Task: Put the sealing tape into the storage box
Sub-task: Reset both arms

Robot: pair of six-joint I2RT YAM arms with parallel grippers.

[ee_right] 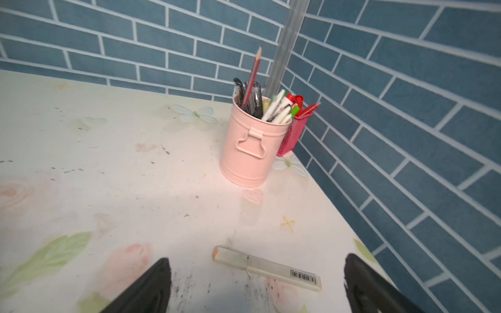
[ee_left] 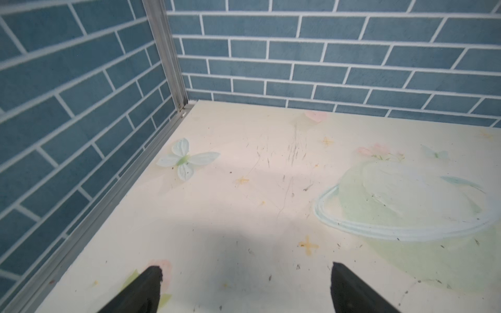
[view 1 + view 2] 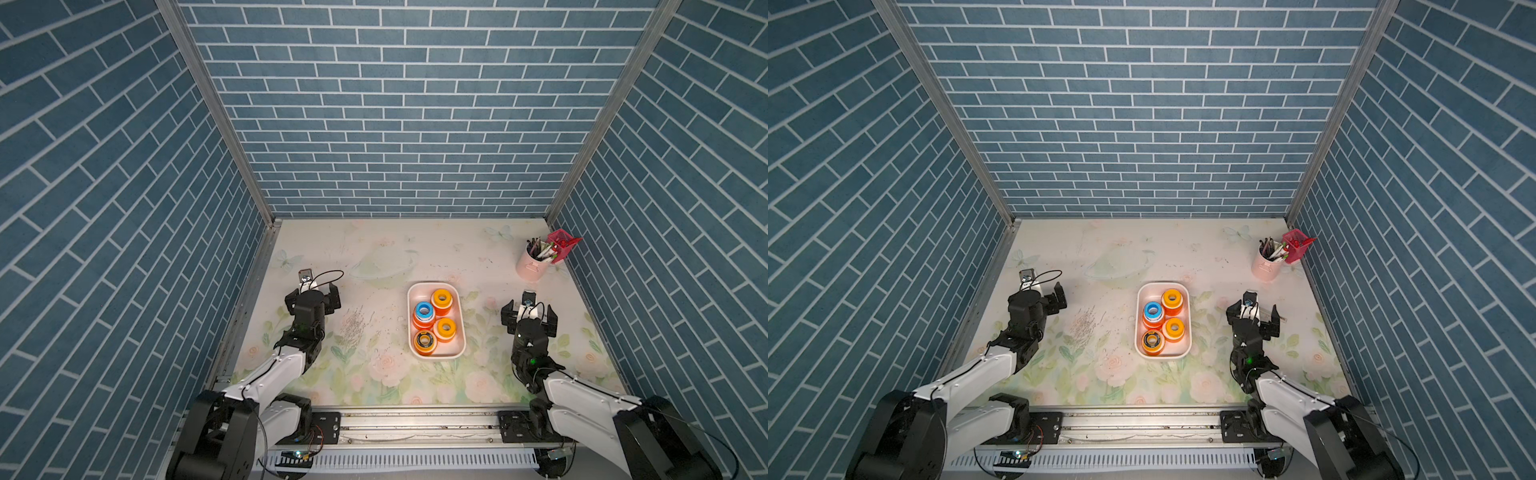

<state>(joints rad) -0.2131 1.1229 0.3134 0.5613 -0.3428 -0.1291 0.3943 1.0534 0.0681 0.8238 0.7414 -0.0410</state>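
- The left end effector (image 3: 312, 293) is spread wide and empty over the floral-printed table (image 3: 374, 257).
- The right end effector (image 3: 528, 316) is also wide and empty. In the right wrist view, a white marker pen with a barcode (image 1: 267, 268) lies on the table between its jaws.
- Four orange and blue sealing tape rolls (image 3: 441, 301) stand inside the shallow white storage box (image 3: 417, 294), midway between the arms.
- A pink metal cup of pens (image 1: 248, 151) stands in the far right corner.

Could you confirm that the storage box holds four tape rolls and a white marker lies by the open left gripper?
Not quite: the white marker lies by the open right gripper, as the right wrist view shows. The storage box does hold four tape rolls.
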